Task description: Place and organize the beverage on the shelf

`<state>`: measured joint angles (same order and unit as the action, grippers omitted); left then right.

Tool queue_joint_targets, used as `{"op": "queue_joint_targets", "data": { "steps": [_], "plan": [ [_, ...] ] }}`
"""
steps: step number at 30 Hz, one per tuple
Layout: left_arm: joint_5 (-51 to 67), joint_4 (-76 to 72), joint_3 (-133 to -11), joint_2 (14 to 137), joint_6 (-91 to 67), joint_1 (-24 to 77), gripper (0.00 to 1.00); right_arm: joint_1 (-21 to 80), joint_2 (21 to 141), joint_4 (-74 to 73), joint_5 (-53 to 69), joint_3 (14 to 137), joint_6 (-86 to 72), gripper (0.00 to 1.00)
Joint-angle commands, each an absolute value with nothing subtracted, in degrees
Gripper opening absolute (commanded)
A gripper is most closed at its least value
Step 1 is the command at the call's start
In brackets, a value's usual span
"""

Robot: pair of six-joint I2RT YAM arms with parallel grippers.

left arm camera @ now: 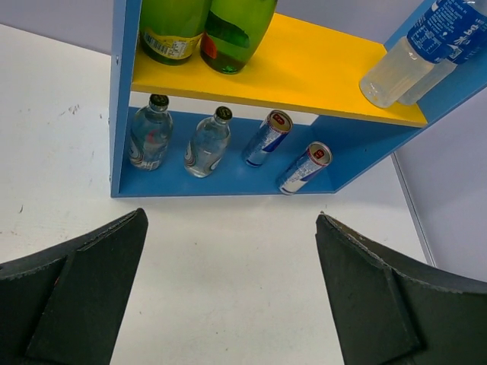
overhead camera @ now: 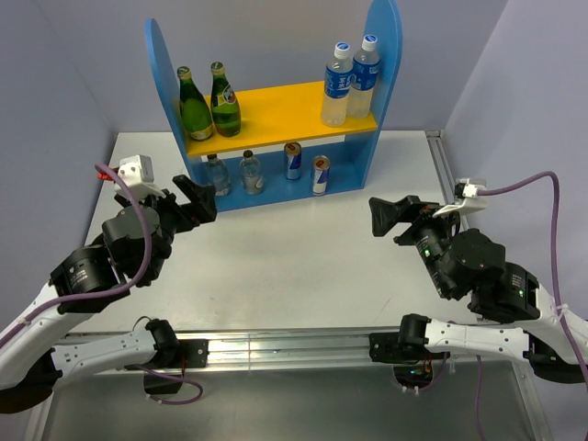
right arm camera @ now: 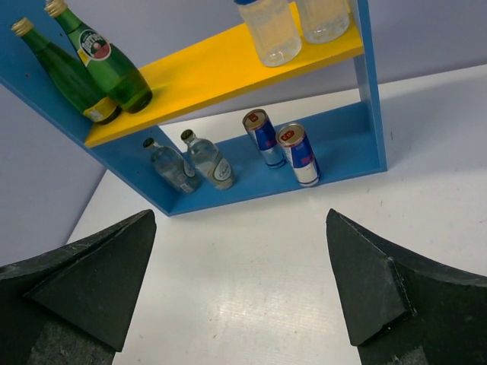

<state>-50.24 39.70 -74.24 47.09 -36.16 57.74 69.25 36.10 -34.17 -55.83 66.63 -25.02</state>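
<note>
White table (overhead camera: pixel 303 266), blue two-level shelf (overhead camera: pixel 384 37); dark green glass bottles (overhead camera: pixel 225 101) likely heavy, slick, breakable: grasp mid-body. Left gripper (left arm camera: pixel 230 220), right gripper (right arm camera: pixel 241 217) wide, empty.

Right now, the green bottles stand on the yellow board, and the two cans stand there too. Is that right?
No. The green bottles do stand on the yellow board, but the cans stand on the blue level below it; the top view shows this.
</note>
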Motion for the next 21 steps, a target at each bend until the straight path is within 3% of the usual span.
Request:
{"op": "queue_joint_targets", "data": {
  "steps": [1, 21],
  "plan": [
    [-50.1, 36.5, -73.4, 46.8, -34.4, 58.0, 0.99, 69.5, 35.7, -31.5, -55.5, 66.3, -23.1, 1.00],
    [-50.8, 33.0, -72.2, 48.3, -31.5, 58.0, 0.99, 69.5, 35.2, -26.9, -54.7, 64.2, -20.0, 1.00]
  ]
}}
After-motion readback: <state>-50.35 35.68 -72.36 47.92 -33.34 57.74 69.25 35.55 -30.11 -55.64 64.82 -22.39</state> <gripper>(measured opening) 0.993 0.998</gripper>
